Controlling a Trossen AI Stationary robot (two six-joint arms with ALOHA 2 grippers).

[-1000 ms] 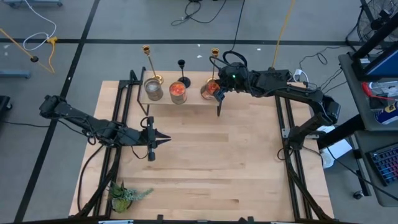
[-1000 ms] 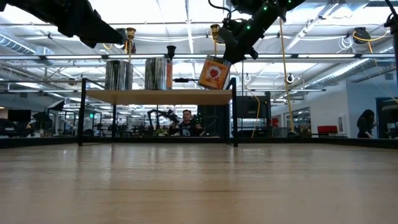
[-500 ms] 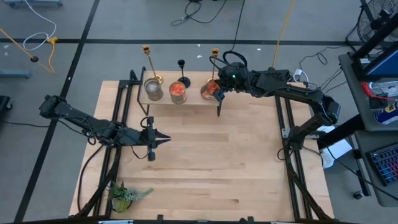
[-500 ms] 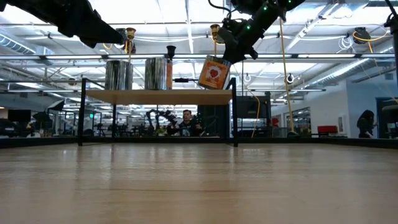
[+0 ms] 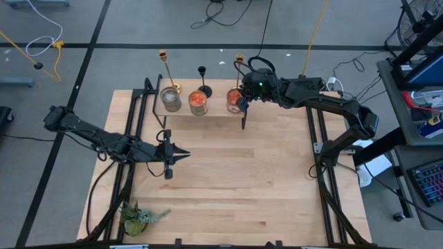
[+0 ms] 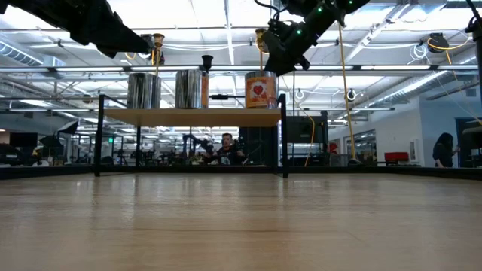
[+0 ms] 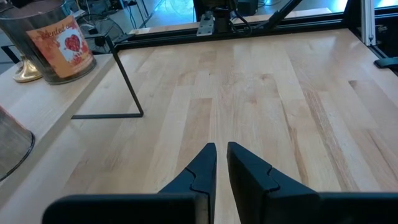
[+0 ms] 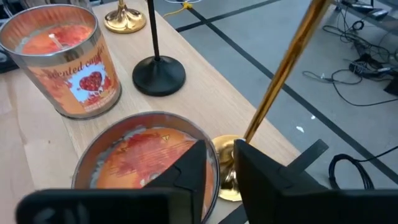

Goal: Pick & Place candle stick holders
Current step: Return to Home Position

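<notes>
Three candlestick holders stand by their round bases at the back of a low wooden shelf (image 5: 208,114): a tall gold one (image 5: 166,69) on the left, a shorter black one (image 5: 203,79) in the middle, a tall gold one (image 5: 239,66) on the right. My right gripper (image 5: 243,97) is at the rightmost candle jar (image 5: 234,102), just in front of the right gold holder (image 8: 286,68), whose base (image 8: 227,171) shows between the fingers. My left gripper (image 5: 185,156) is shut and empty over the table, left of the middle. My right gripper has let go of the right candle jar's rim (image 8: 210,149) on the side toward the gold holder. One finger (image 8: 189,165) is inside the jar and one (image 8: 264,174) outside. The fingers slant down from the table's right. The jar stands upright on the shelf (image 6: 260,90).
Two more candle jars (image 5: 171,100) (image 5: 198,102) stand on the shelf in front of the holders. A small green plant (image 5: 138,218) lies near the table's front left corner. The shelf has thin black legs (image 7: 127,87). People show in the room beyond (image 6: 226,147).
The right candle jar, held tilted above the shelf's right end, now stands upright on the shelf. My right gripper has turned it level and lowered it slightly. My left arm has kept still.
</notes>
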